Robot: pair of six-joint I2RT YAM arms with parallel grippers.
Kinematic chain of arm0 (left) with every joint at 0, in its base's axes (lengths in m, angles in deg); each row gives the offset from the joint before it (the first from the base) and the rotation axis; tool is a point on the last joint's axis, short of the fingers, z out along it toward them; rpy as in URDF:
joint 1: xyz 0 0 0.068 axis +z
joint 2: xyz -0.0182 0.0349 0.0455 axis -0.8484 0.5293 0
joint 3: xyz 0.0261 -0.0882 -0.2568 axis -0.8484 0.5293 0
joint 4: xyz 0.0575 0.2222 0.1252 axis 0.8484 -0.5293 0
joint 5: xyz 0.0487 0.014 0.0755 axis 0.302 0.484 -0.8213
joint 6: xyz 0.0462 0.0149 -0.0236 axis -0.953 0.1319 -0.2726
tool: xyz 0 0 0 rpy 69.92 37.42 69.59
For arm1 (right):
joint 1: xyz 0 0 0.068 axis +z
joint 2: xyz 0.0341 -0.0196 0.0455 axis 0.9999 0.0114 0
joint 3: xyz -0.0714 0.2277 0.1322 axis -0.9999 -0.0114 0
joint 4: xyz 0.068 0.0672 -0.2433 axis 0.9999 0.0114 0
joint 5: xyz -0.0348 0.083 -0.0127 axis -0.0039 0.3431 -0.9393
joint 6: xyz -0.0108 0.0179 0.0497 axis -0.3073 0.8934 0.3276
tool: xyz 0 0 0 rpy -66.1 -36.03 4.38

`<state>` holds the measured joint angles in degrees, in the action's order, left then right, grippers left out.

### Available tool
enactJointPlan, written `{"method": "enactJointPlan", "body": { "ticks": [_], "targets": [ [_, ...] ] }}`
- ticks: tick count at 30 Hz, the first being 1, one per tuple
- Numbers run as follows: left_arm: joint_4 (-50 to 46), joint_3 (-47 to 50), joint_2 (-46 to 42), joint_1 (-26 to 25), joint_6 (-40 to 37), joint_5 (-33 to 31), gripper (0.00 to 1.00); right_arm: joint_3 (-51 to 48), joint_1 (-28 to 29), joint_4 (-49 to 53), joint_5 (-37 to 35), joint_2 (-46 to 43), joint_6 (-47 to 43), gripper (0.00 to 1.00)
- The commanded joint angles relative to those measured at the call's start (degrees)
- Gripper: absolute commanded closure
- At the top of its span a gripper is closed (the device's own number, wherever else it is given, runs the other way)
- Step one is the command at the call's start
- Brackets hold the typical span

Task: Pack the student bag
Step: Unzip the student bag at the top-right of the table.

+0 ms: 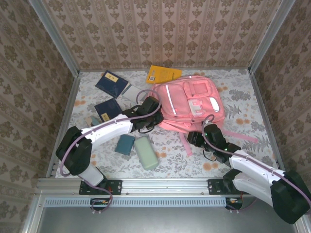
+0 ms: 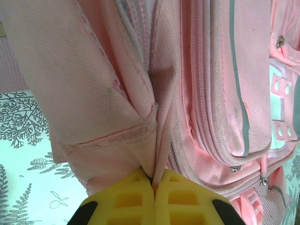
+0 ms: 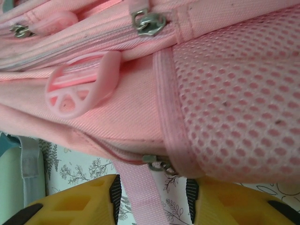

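From the overhead view I see the student bag [image 1: 187,102] lying flat on the floral surface [image 1: 243,97], just right of the frame's centre, with its front pockets facing up. My left claw [image 1: 148,114] sits against the bag's left edge. In the left wrist view the left claw [image 2: 153,180] has its yellow fingers [image 2: 129,194] pressed together on a fold of the pink fabric (a thin pleat runs right between the tips).

My right claw [image 1: 194,138] is at the bag's lower edge. Through the right wrist camera its jaws stand apart, and a pink strap [image 3: 140,187] runs down through the gap. I cannot tell whether either finger touches it. Above it are a mesh pocket [image 3: 239,93], a round pink tag [image 3: 77,89] and a zipper pull [image 3: 149,21].

Upper left of the bag lie a yellow booklet [image 1: 164,74] and two dark blue books [image 1: 111,82]. Lower left are a teal block [image 1: 126,144] and a pale green case [image 1: 146,152].
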<state>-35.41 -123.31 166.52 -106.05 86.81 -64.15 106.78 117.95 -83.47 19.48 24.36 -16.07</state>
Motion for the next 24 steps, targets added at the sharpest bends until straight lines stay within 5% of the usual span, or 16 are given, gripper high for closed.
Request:
{"method": "enactJointPlan", "body": {
  "ticks": [1,13,24],
  "targets": [
    [1.3,-2.5,-3.5,-0.4,1.0,-1.0,1.00,1.0,-1.1,-0.1,1.5,0.8,-1.7,0.56],
    [1.6,-2.4,-3.5,-0.4,1.2,-0.7,1.00,3.5,-1.8,-3.5,5.3,5.4,-2.9,0.58],
    [1.8,-2.8,-2.9,0.2,2.2,-0.8,1.00,6.5,-1.7,9.4,5.7,-0.1,-1.1,0.54]
  ]
}}
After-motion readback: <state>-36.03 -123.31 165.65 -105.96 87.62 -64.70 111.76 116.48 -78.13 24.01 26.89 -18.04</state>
